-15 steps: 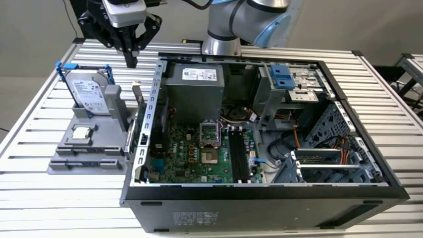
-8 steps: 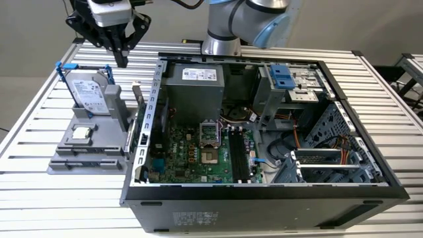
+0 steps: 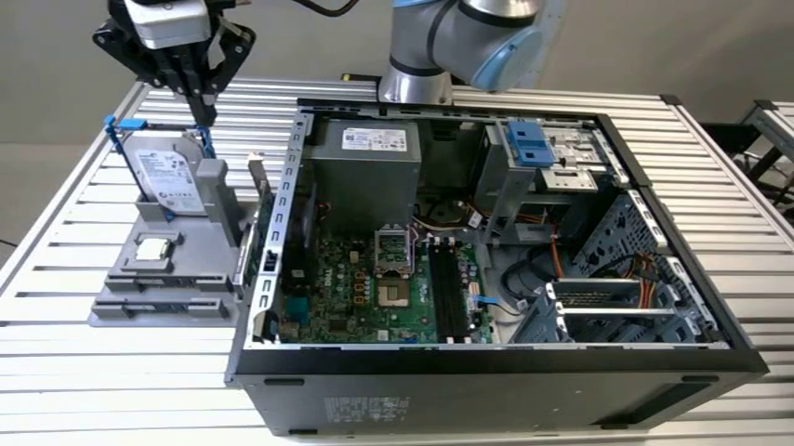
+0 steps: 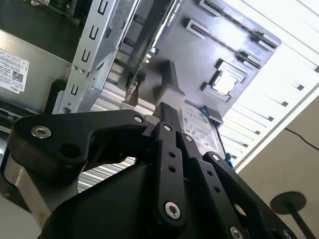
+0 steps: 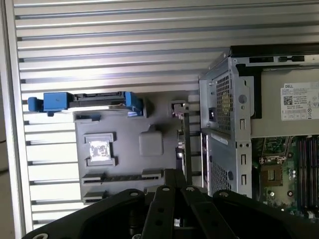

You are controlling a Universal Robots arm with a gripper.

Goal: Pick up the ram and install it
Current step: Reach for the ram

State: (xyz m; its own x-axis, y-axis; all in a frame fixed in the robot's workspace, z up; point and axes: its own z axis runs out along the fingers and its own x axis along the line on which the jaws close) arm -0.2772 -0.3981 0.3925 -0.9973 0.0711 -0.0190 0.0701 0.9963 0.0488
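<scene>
The ram [image 3: 258,184] is a thin dark stick standing on edge in the grey holder [image 3: 149,299], at its front in the exterior view. In the first wrist view the ram [image 5: 186,139] shows edge-on, to the left of my fingertips. My gripper [image 3: 207,113] hangs above the holder's far end, over the hard drive and behind the ram in the exterior view, touching nothing. Its black fingers [image 5: 172,179] meet at the tips, shut with nothing between them, as the second wrist view's gripper [image 4: 169,109] also shows. The black memory slots [image 3: 447,290] lie on the green motherboard.
A silver hard drive in a blue frame [image 3: 167,175] stands upright in the holder, below my gripper. A small square processor chip [image 3: 155,249] lies flat in the holder. The open computer case [image 3: 496,358] sits on the slatted metal table [image 3: 74,372], with the arm's base [image 3: 416,84] behind it.
</scene>
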